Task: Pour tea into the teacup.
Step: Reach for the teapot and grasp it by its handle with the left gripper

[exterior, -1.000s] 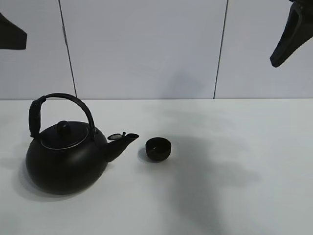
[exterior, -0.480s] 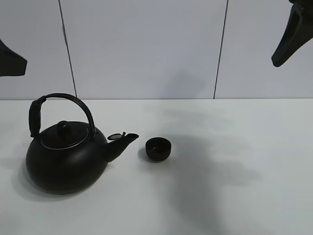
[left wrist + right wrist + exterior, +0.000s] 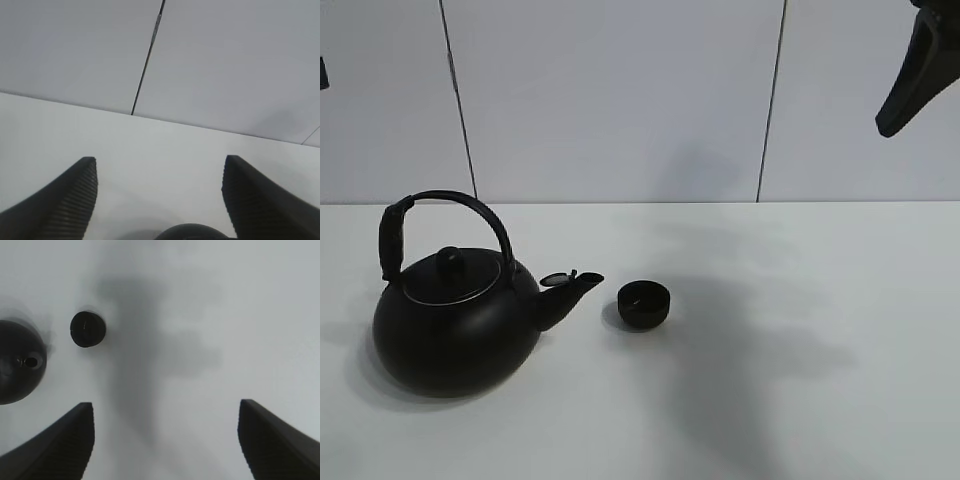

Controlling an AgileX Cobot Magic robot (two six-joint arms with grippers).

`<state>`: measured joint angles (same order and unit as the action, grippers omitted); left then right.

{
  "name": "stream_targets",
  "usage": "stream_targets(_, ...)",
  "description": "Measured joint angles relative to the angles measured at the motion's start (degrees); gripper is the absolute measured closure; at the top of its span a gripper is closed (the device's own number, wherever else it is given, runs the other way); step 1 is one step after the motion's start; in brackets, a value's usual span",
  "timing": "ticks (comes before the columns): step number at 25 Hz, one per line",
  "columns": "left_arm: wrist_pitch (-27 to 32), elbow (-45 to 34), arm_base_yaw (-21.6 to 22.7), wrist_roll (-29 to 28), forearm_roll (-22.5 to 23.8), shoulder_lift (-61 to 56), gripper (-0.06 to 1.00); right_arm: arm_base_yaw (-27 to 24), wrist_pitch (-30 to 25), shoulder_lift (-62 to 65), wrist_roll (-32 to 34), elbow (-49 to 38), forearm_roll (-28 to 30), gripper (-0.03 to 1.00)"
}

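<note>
The small matte-black teacup [image 3: 644,304] stands on the white table, just right of the spout of the big black kettle [image 3: 455,320]. The kettle stands upright at the left with its arched handle up. My right gripper [image 3: 166,406] is open and empty, high above the table; one of its fingers [image 3: 912,78] shows at the top right. Its wrist view looks down on the teacup [image 3: 88,329] and the kettle [image 3: 17,362]. My left gripper [image 3: 160,161] is open and empty, high up, with a dark rounded edge of the kettle [image 3: 190,232] below it.
The white table [image 3: 800,400] runs to a white panelled back wall [image 3: 620,100] with dark vertical seams. Soft arm shadows lie on the table right of the teacup.
My left gripper has drawn away to the left and almost left the exterior view. The right gripper, kettle and teacup have hardly moved.
</note>
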<state>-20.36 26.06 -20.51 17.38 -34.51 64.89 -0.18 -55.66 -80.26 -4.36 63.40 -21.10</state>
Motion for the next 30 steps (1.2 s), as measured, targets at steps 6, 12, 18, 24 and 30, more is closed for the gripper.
stream_targets(6, -18.6, -10.3, 0.8, -20.2, 34.5, 0.6, 0.46, 0.0, 0.1, 0.0, 0.0, 0.0, 0.4, 0.42)
stream_targets(12, -25.4, -12.6, 3.0, -23.9, 38.6, 8.4, 0.47, 0.0, 0.1, 0.0, 0.0, 0.0, 0.5, 0.42)
stream_targets(18, -32.4, -12.6, 3.1, -24.1, 41.6, 17.7, 0.47, 0.0, 0.1, 0.0, 0.0, 0.0, 0.5, 0.42)
stream_targets(24, -36.7, -12.6, 3.1, -23.1, 45.4, 25.4, 0.47, 0.0, 0.1, 0.0, 0.0, 0.0, 0.5, 0.42)
stream_targets(30, -40.1, -12.3, 3.3, -19.5, 43.2, 30.0, 0.47, 0.0, 0.1, 0.0, 0.0, 0.0, 0.5, 0.42)
